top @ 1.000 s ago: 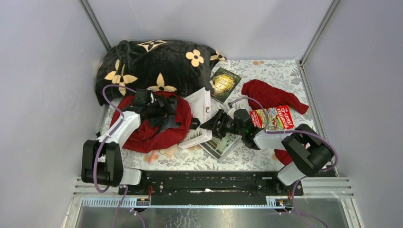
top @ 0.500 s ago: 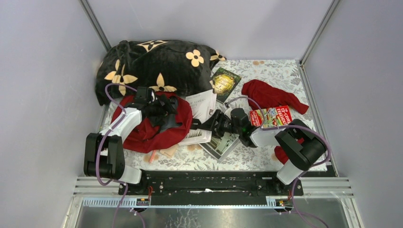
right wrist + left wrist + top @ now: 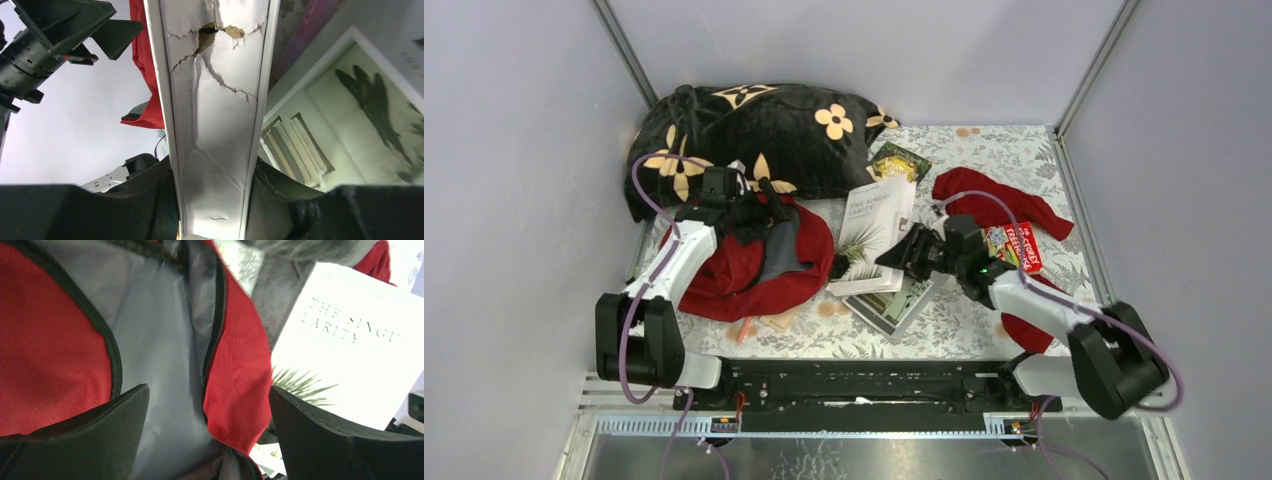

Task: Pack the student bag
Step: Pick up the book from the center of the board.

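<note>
The dark-red student bag (image 3: 734,275) lies at the left, its mouth open and its grey lining (image 3: 779,250) showing. My left gripper (image 3: 759,200) hovers at the bag's top. In the left wrist view it (image 3: 209,390) is open, with the bag's red zipper edge (image 3: 235,375) and the lining (image 3: 160,340) between the fingers. My right gripper (image 3: 902,252) is shut on the spine of a white book (image 3: 874,222), held tilted just right of the bag's mouth. The cracked spine (image 3: 215,100) shows between the jaws of that gripper (image 3: 212,175). The book's cover (image 3: 350,350) reads "The Singularity".
A black blanket with orange flowers (image 3: 754,130) lies behind the bag. A green book (image 3: 900,160), a limp red garment (image 3: 994,200) and a red picture book (image 3: 1016,245) lie at the right. Another book (image 3: 894,305) lies under the held one. Small orange items (image 3: 759,325) sit near the bag's front.
My right gripper has lifted the white book off the table and drawn back to the right, turning its cover upward. My left gripper has moved toward the back of the bag.
</note>
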Controlling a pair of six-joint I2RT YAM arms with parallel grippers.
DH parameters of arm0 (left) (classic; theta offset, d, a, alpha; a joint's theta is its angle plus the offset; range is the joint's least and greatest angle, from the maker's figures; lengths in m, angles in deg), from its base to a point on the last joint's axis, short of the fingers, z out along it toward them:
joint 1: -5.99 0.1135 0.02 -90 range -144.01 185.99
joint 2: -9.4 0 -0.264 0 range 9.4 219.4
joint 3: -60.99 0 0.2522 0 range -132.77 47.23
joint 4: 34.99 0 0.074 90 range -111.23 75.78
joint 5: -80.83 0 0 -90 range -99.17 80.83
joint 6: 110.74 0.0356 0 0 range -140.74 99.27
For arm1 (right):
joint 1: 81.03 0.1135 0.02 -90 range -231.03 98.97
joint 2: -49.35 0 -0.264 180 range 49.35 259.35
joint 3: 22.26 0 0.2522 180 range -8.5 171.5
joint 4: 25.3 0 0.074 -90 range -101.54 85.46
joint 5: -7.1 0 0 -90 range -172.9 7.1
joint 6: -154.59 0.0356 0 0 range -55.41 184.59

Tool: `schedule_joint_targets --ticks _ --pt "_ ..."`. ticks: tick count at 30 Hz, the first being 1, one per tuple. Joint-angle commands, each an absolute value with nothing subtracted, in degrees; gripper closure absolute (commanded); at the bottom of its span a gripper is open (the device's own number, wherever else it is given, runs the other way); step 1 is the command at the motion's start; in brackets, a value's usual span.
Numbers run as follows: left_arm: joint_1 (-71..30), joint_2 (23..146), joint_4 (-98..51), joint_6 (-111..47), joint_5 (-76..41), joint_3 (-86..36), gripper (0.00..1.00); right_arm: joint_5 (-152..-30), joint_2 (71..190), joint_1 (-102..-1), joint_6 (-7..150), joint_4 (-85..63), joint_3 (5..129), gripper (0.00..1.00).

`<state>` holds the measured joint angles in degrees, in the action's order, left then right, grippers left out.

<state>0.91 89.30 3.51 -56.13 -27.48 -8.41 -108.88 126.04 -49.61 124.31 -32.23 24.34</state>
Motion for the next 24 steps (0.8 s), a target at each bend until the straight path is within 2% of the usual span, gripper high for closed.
schedule_joint_targets --ticks 1,5,10,13,16,19,24 --pt "1.49 87.90 5.86 -51.99 -25.06 -13.05 0.03 -107.19 114.36 -54.09 112.10 -13.91 28.72 0.87" --pt "1.00 85.21 2.33 -50.09 -25.47 -14.68 0.01 -104.19 107.52 -56.80 103.12 1.96 36.03 0.95" --pt "-1.13 87.01 -7.52 -51.61 -46.20 -16.97 0.01 -108.46 104.38 -58.51 98.09 7.24 43.61 0.98" --pt "-2.92 91.63 -12.15 -55.94 -59.28 -18.70 0.01 -114.74 103.05 -58.95 98.42 3.34 44.58 0.97" --pt "-3.74 94.18 -17.88 -63.14 -66.44 -18.55 0.01 -122.71 103.09 -59.81 99.87 -1.46 44.43 0.97" --pt "-3.85 94.27 -25.72 -68.86 -71.27 -16.56 0.01 -132.86 103.57 -60.51 104.53 -11.77 42.26 0.97" --pt "-4.14 93.66 -48.02 -82.04 -79.72 -10.60 0.01 -143.08 105.94 -60.56 118.87 -34.44 38.38 0.92"
